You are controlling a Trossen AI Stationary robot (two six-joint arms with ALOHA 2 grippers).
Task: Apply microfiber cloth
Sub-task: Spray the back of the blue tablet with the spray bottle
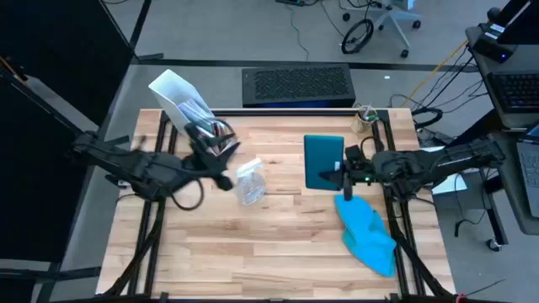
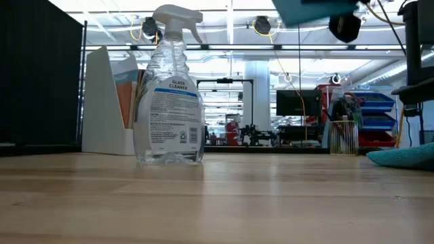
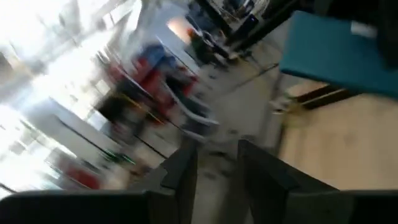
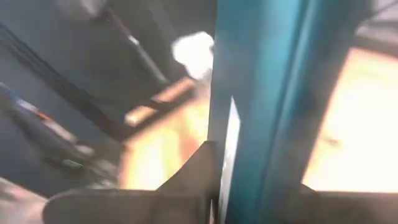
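The sky-blue microfiber cloth [image 1: 368,236] lies crumpled on the table at the near right, also in the low view as the cloth [image 2: 407,157]. No gripper touches it. Just beyond it, my right gripper [image 1: 344,175] is shut on a flat tablet [image 1: 323,160] with a teal face, held in the air; the tablet [image 2: 315,10] shows at the top of the low view. A clear spray bottle [image 1: 250,182] stands upright at the table's middle. My left gripper [image 1: 226,178] is just left of the bottle, open, with nothing between its fingers [image 3: 186,171]. My right gripper pinches the tablet between its two fingers at the edge toward the table's right [image 4: 261,124]. The fingers come in about level from the right. The tablet is lifted clear of the table, its teal face turned up.
A white file holder [image 1: 178,101] with papers stands at the far left. A black mesh-topped box lies beyond the far edge, and a small wire cup [image 1: 365,118] sits at the far right corner. Bare wood [image 1: 253,252] spreads along the near side.
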